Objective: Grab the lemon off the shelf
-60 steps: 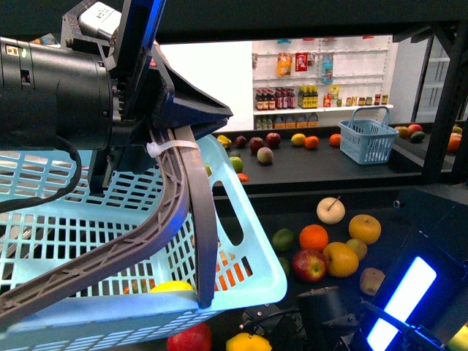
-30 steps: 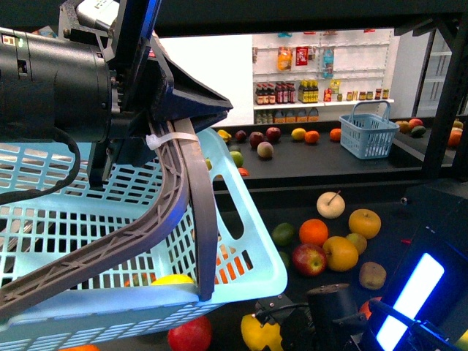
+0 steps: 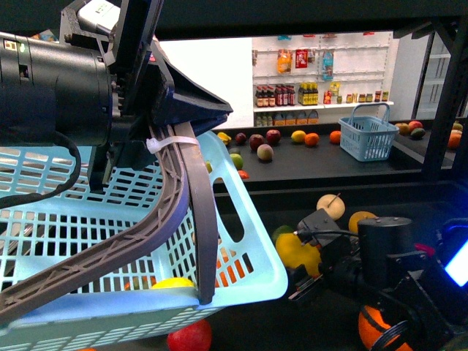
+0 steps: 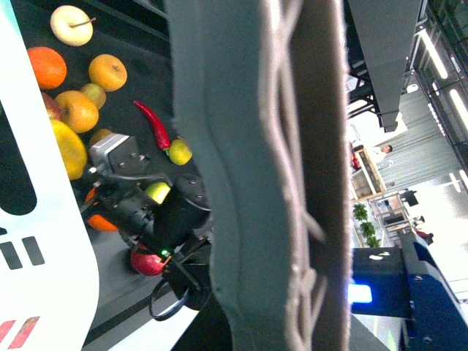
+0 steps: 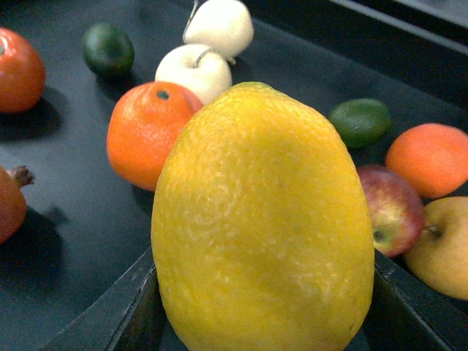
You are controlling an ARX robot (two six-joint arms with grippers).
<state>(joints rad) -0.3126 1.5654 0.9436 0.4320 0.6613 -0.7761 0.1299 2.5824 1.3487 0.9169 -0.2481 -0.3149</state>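
**Ana:** Black decking of the shelf fills the foreground, and white grocery shelves stand far behind. Where is the lemon?

**Ben:** The lemon is in the right gripper, with a finger pressed to each flank. It hangs above the front part of the lower deck and doesn't seem to touch the deck.

**Ana:** How does its long axis lie?

**Ben:** Along the fingers, pointing out past the tips, so the jaws span its short width. I'd call that a secure hold.

**Ana:** What about the other arm?

**Ben:** The left gripper is clamped on the grey handle of the pale blue basket, well above the deck. The right arm alone has the fruit, and the basket's near corner sits just to the lemon's left.

**Ana:** Is anything in the way?

**Ben:** An orange and some apples lie on the deck beyond it. I judge the pick nearly finished. What remains is drawing back clear of the deck's front lip.
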